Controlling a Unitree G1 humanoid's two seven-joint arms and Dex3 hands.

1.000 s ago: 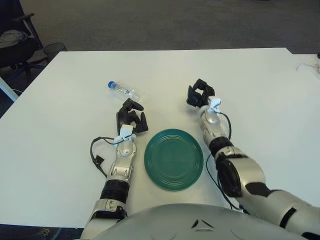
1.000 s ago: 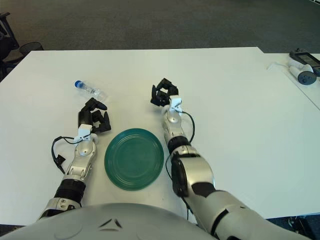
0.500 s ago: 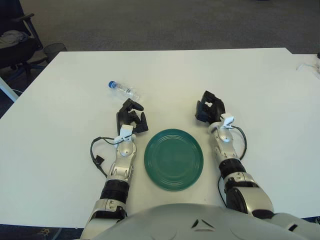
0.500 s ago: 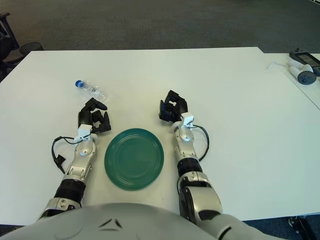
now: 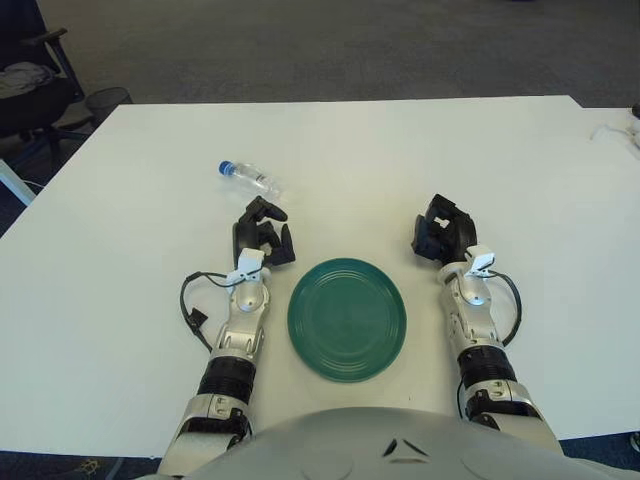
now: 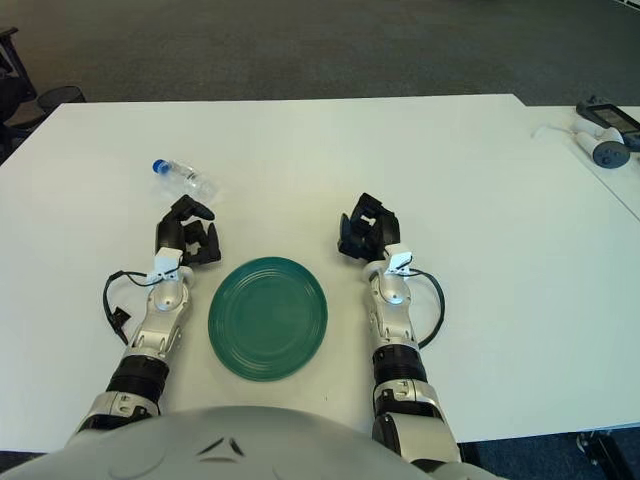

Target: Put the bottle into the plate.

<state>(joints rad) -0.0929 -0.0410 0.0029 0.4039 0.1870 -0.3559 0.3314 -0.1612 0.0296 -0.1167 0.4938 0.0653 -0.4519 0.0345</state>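
Nearest the robot's body, a round green plate (image 5: 347, 318) with a smooth, glossy surface and a shallow raised rim lies flat on the white matte desk (image 5: 130, 330), between the two forearms. The left hand (image 5: 262, 232) shows just beyond the plate's left edge, its black fingers loosely curled and holding nothing; a thin black cable loops beside its silver wrist. The right hand (image 5: 443, 228) shows beyond the plate's right edge, fingers likewise curled in and empty. A second ago it was farther out and nearer the middle of the desk; it has since drawn back and to the right, while the left hand has stayed put. Beyond the left hand, apart from it, the bottle (image 5: 249, 178) lies on its side: small, clear plastic, blue cap pointing left and away, still outside the plate. The right eye view alone shows small devices (image 6: 606, 130) at the desk's far right; both eye views show a dark chair (image 5: 30, 85) past the far left corner.
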